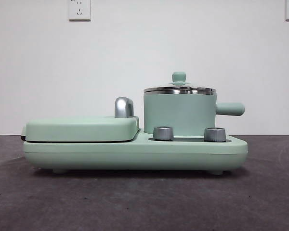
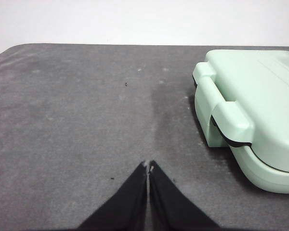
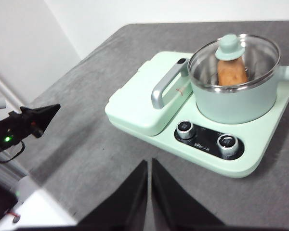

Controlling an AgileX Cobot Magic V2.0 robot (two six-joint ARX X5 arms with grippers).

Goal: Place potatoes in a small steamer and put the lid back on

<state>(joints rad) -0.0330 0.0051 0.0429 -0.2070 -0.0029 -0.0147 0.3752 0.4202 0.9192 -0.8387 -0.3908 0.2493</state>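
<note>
potato sits in lidded steamer, far from right pincer.

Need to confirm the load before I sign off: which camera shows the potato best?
The right wrist view: it looks down through the glass lid and shows the orange-brown potato inside the small steamer. The front view shows only the steamer's wall and lid edge-on, no potato. The left wrist view shows only the griddle's end and table.

Mint-green griddle plate, two steel knobs.
</note>
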